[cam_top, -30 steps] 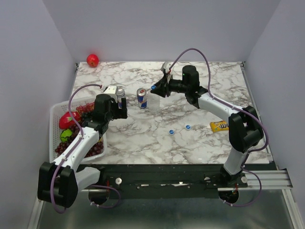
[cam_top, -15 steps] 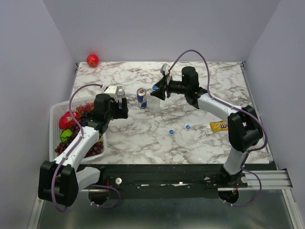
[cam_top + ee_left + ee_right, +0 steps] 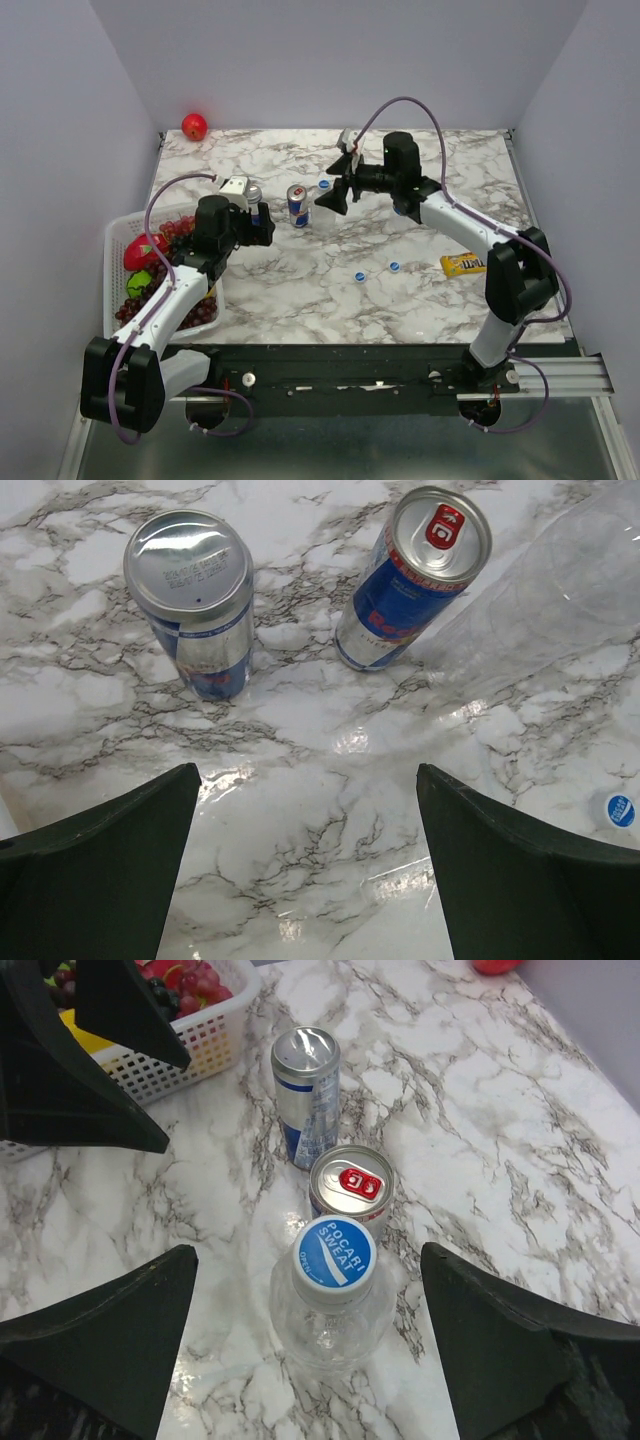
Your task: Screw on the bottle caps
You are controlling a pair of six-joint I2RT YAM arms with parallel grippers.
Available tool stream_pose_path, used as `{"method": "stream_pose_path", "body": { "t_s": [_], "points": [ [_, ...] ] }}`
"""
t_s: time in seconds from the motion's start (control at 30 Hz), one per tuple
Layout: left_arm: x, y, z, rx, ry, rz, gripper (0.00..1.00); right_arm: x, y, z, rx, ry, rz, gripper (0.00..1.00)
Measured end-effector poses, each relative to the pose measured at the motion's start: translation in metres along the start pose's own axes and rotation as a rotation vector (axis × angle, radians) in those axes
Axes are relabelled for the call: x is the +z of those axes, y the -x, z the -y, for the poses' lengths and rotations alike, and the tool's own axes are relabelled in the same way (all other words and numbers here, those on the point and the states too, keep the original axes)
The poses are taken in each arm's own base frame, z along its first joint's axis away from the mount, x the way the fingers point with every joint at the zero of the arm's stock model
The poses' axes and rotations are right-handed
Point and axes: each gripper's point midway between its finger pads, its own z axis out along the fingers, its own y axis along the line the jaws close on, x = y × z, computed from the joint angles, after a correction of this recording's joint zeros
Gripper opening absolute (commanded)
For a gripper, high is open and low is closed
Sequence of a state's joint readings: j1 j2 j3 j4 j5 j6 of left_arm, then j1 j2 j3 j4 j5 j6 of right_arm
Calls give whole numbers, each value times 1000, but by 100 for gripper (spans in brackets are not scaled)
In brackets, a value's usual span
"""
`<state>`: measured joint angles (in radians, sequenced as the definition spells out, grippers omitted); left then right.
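A clear bottle (image 3: 322,213) stands upright in the middle of the marble table with a blue bottle cap (image 3: 324,185) on its neck. From above, the right wrist view shows that cap (image 3: 335,1252) on the bottle (image 3: 330,1332). My right gripper (image 3: 338,182) hovers over it, open (image 3: 307,1257), its fingers (image 3: 110,1345) wide of the cap on both sides. Two loose caps (image 3: 359,276) (image 3: 395,266) lie nearer the front. My left gripper (image 3: 262,224) is open and empty (image 3: 305,780), just short of two drink cans; the bottle (image 3: 560,590) and a cap (image 3: 620,810) show at its right.
Two blue-and-silver cans (image 3: 254,196) (image 3: 297,205) stand just left of the bottle. A white basket (image 3: 116,236) of fruit sits at the left edge. A red apple (image 3: 194,126) lies at the back left, a yellow packet (image 3: 460,264) at the right.
My right gripper has opened and let go of the cap, which stays on the bottle, and has drawn back slightly. The left gripper has edged a little to the right.
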<state>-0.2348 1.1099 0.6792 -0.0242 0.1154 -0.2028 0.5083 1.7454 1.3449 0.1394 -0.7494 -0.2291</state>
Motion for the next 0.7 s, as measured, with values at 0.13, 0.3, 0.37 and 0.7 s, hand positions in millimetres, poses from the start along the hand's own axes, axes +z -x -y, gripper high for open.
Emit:
{"method": "stream_pose_path", "body": {
  "t_s": [0.13,0.3,0.37,0.7],
  "points": [
    [0,3,13,16,-75,25,99,-28,65,6,-41,-88,36,97],
    [-2,9,31,75,-190,43,99,-113,134,38,-93,-339,91,92],
    [-4,11,39,124,-240,37,99,-156,141,57,-91,-454,88,90],
    [-16,57,65,257,-364,76,99,-225,64,82,80,-521,-74,94]
  ]
}}
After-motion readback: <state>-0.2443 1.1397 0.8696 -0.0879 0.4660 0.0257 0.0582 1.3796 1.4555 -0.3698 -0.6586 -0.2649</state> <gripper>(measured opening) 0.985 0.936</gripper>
